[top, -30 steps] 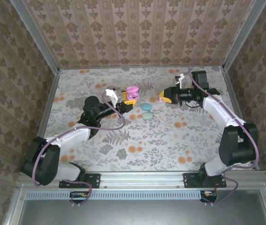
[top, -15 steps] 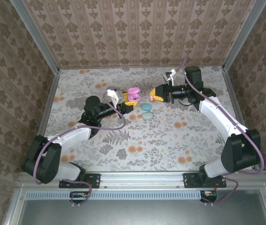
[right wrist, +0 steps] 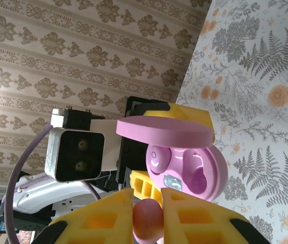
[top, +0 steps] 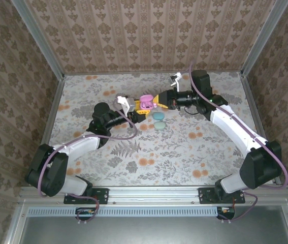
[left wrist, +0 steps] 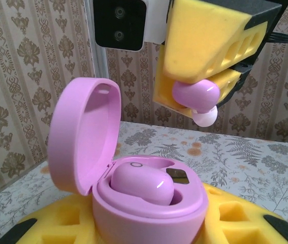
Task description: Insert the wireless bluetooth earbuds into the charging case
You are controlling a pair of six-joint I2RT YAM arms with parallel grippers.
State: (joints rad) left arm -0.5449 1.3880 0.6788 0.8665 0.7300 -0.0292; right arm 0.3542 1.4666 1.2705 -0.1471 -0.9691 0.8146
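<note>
On a fern-and-flower-print table (top: 184, 152) walled by brown damask wallpaper (top: 149, 35), the left gripper (top: 140, 109) clamps an open pink charging case (left wrist: 133, 198) with a pink earbud (left wrist: 141, 184) seated inside. Just above it, the right gripper (top: 158, 100) pinches a second pink earbud (left wrist: 196, 95). Two pale cyan pieces (top: 159, 116), possibly cases, lie nearby.

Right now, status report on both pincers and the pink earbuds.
Left pincer shut on open pink case, one earbud seated. Right pincer shut on second earbud, near case. Nothing between them.
</note>
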